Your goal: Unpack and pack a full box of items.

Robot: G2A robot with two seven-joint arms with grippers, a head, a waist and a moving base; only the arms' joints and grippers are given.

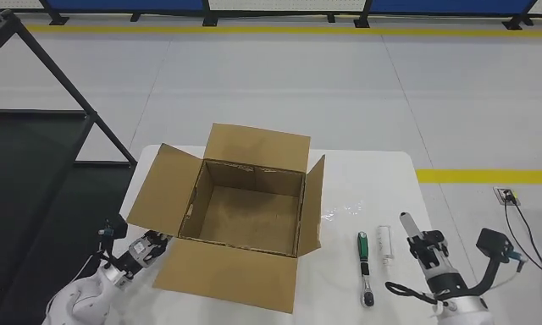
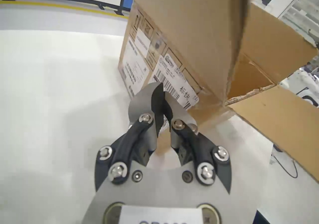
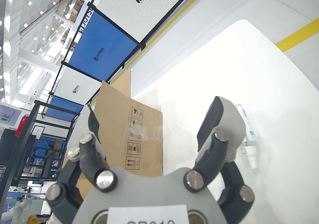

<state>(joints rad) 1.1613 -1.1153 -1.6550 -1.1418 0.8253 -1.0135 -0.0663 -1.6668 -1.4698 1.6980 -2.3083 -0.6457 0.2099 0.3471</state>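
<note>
An open cardboard box (image 1: pixel 246 215) stands in the middle of the white table (image 1: pixel 373 181), flaps spread, and its inside looks bare. A green-handled ratchet wrench (image 1: pixel 364 267) and a small clear bottle (image 1: pixel 387 245) lie on the table to the box's right. My left gripper (image 2: pixel 162 105) is shut with nothing in it, low at the box's labelled left side (image 2: pixel 139 60), under a flap. My right gripper (image 3: pixel 152 115) is open and holds nothing, near the table's front right with the bottle (image 3: pixel 246 128) just beside one finger.
The box's front flap (image 1: pixel 229 274) lies flat toward the table's front edge. A black metal rack (image 1: pixel 42 156) stands off the table's left side. Bare tabletop lies behind and right of the bottle.
</note>
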